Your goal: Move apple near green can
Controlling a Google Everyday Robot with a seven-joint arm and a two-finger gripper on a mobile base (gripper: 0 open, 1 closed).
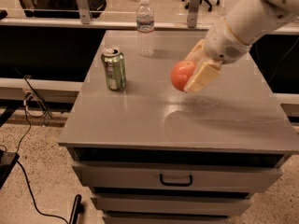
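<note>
Pickup done: cream two-finger tool (pixel 188 76) grips the round orange-red apple (pixel 180 74) above the grey worktop (pixel 140 120), well apart from the green metallic can (pixel 114 69); leftward carry and set-down remain.

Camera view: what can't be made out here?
- apple: right side hidden by the gripper, which holds it above the table.
- arm: cut off by the top-right edge.
- green can: label wording too small to read.
</note>
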